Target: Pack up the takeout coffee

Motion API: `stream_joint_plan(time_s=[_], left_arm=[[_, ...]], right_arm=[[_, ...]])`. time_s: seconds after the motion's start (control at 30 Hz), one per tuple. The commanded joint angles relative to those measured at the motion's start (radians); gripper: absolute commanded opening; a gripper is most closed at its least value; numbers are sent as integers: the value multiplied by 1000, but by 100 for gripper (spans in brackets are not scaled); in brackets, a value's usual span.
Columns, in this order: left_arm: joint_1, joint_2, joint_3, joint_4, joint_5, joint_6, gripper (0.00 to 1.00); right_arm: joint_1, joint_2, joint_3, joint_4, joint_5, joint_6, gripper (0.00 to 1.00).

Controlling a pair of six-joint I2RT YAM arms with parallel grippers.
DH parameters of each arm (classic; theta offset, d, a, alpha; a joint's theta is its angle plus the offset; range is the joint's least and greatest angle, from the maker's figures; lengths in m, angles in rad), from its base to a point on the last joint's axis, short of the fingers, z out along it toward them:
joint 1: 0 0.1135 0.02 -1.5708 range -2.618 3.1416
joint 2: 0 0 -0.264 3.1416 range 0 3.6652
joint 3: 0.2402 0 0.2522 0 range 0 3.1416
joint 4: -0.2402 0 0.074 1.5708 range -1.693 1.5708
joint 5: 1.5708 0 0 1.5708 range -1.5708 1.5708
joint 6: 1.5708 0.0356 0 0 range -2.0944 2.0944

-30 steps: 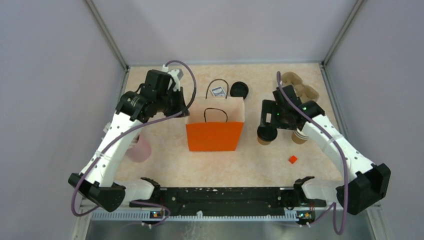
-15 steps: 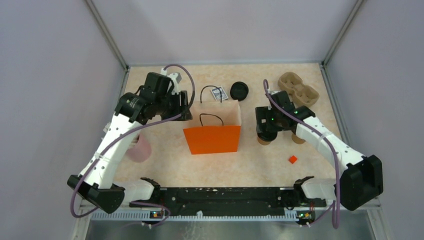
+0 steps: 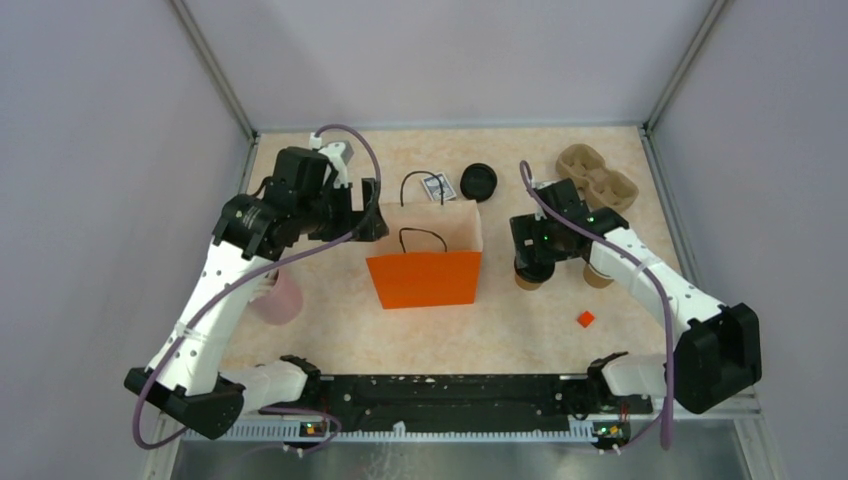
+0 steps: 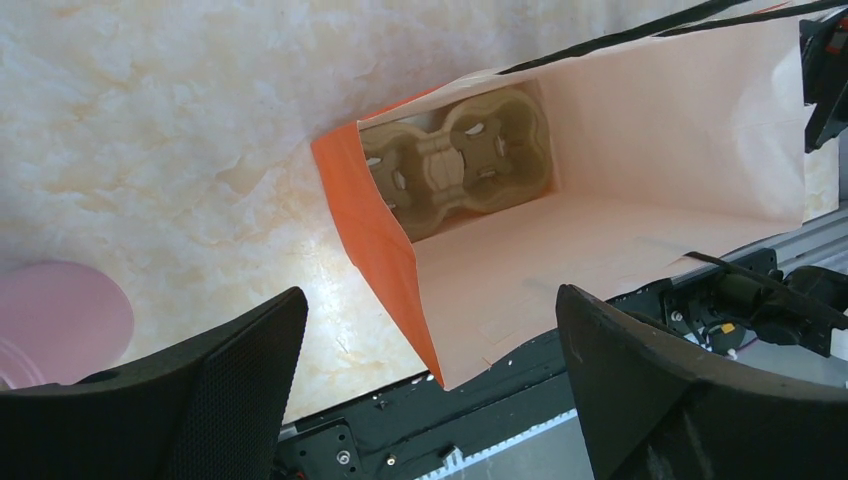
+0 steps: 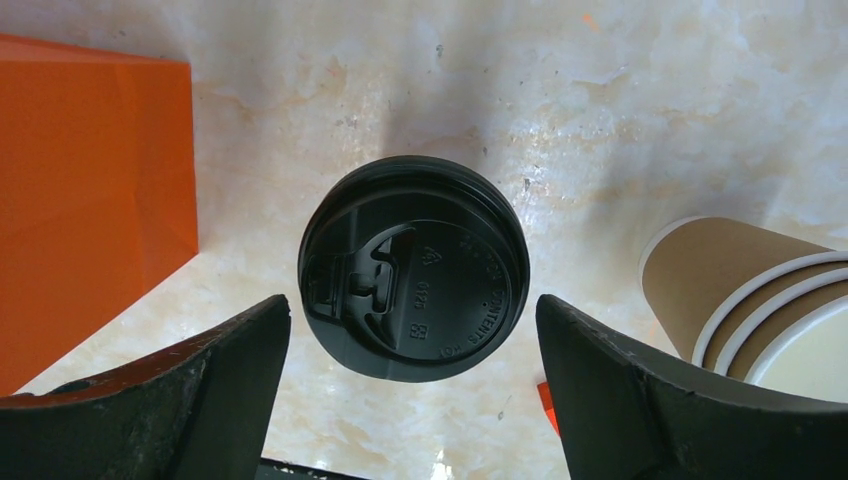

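Left gripper (image 4: 430, 296) is letting go of the orange bag (image 3: 425, 278) n backing off, fingers spread. Right gripper (image 5: 412, 302) is hovering spread wide over the lidded takeout coffee (image 5: 413, 250) rn.

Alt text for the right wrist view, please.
Takeout coffee, showing only its black lid from above, sits centred and untouched between the fingers of the open right gripper. Orange bag at left, stacked tan cups at right.

The marbled table (image 3: 330, 330) bears an orange bag (image 3: 425, 278), lidded cup (image 5: 414, 268), cup stack (image 5: 745, 290); also loose lid (image 3: 479, 181), pulp carrier (image 3: 598, 180), pink cup (image 3: 285, 300).
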Motion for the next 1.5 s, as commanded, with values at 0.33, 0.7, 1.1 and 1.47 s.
stream_joint_plan(time_s=[0.33, 0.7, 1.1, 1.47], left_arm=[[2, -59, -16, 37, -159, -78, 99], [2, -113, -37, 80, -146, -58, 99], [2, -116, -39, 82, -144, -46, 99], [2, -118, -52, 99, -125, -29, 99]], right_arm=[[-21, 25, 3, 30, -3, -45, 89], [-21, 21, 59, 8, -54, -34, 88], [-21, 49, 27, 21, -34, -24, 90], [-21, 69, 22, 10, 7, 1, 80]])
